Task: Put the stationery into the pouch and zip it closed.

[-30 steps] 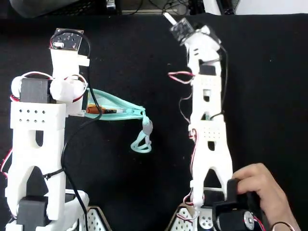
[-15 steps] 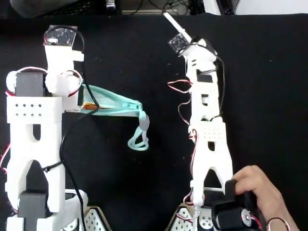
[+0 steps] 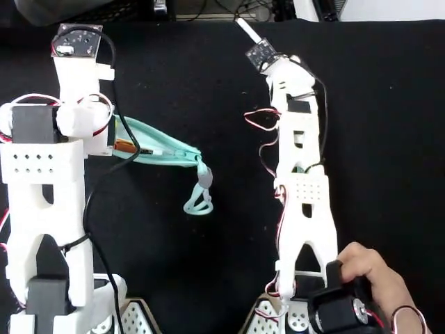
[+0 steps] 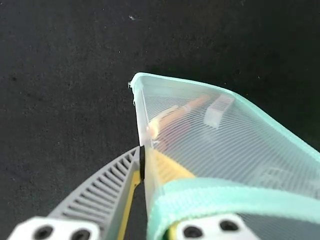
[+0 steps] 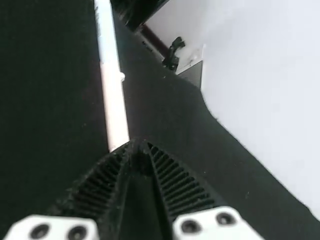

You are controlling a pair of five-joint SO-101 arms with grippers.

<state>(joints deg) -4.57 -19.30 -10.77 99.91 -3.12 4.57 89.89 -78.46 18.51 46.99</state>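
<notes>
a black cloth covers the table [image 3: 389, 139]. on its left side the left arm [image 3: 42, 174] stands over one end of the pouch [image 3: 163, 147]. the left gripper [image 4: 141, 156] is clamped on that end's edge, one finger on each side. the pouch is clear plastic with mint-green trim and stretches toward the middle of the table. inside it lie an orange pen [image 4: 175, 112] and a small white block [image 4: 216, 112]. a mint loop strap [image 3: 198, 205] hangs at its free end. further right, the right arm [image 3: 302, 174] stretches to the far edge. the right gripper [image 5: 138, 148] has its jaws pressed together, just beside the end of a slim white stick [image 5: 111, 75]; whether it pinches the stick i cannot tell. a white wall [image 5: 260, 75] rises beyond the table.
</notes>
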